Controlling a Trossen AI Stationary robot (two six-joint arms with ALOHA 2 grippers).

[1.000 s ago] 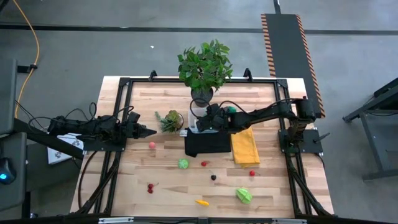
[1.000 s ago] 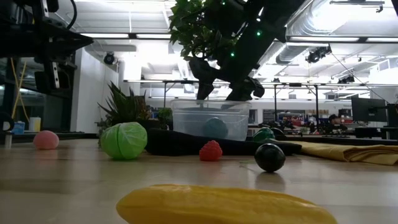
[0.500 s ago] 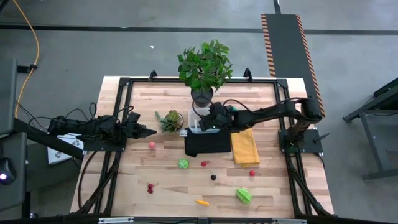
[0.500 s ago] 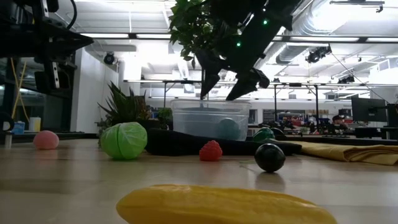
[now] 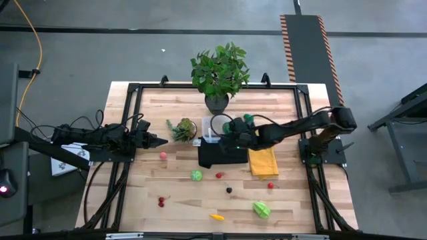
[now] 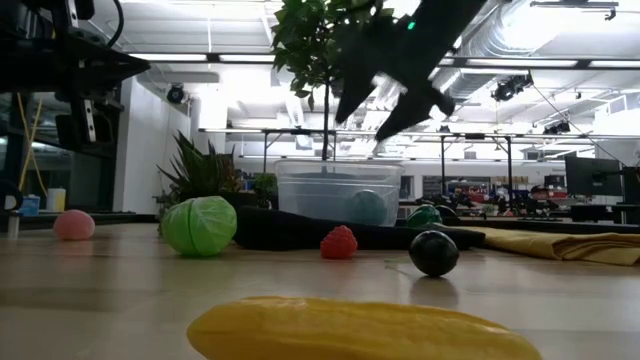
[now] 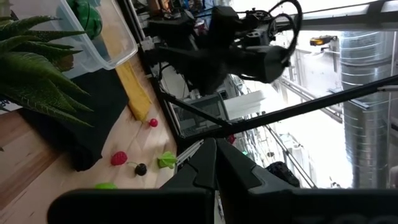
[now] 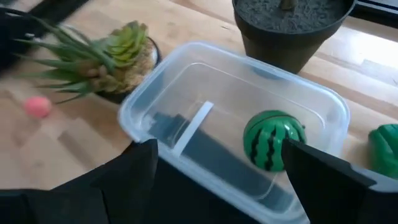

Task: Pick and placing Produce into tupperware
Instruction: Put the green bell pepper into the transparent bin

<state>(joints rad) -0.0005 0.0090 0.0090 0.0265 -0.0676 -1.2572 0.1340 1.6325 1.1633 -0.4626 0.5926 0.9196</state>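
High view: the right hand (image 5: 229, 130) hovers over the black cloth (image 5: 222, 155), fingers spread and holding nothing. The tupperware (image 5: 215, 127) lies just beyond its fingertips, touching the cloth's far edge; its long axis cannot be judged here. Scattered on the counter (image 5: 180, 193) on the near side of that hand are a green cabbage (image 5: 196, 175), a red strawberry (image 5: 219, 175), a black ball (image 5: 229, 190), a red berry (image 5: 270, 185), a pair of cherries (image 5: 161, 200), a yellow piece (image 5: 216, 216) lying crosswise and a leafy green piece (image 5: 261, 209). A pink ball (image 5: 163, 155) sits just ahead of the left hand (image 5: 159, 141), which rests with its fingers together at the counter's left side, pointing past the small spiky plant (image 5: 181, 128). A yellow cloth (image 5: 263, 160) lies beside the black one.

Low view: the right hand (image 6: 390, 105) hangs above the clear box (image 6: 338, 193), fingers parted; one round greenish piece (image 6: 366, 207) shows inside.

Left wrist view: the closed fingers (image 7: 214, 171) point toward the black frame, with the box (image 7: 99, 34) and the spiky leaves (image 7: 37, 71) off to the upper left.

Right wrist view: the box (image 8: 180, 93) lies slantwise beyond the open fingers (image 8: 323, 168), holding a single striped watermelon ball (image 8: 273, 140) at the end nearer the large pot (image 8: 289, 25). A second green piece (image 8: 385, 143) sits outside that end.
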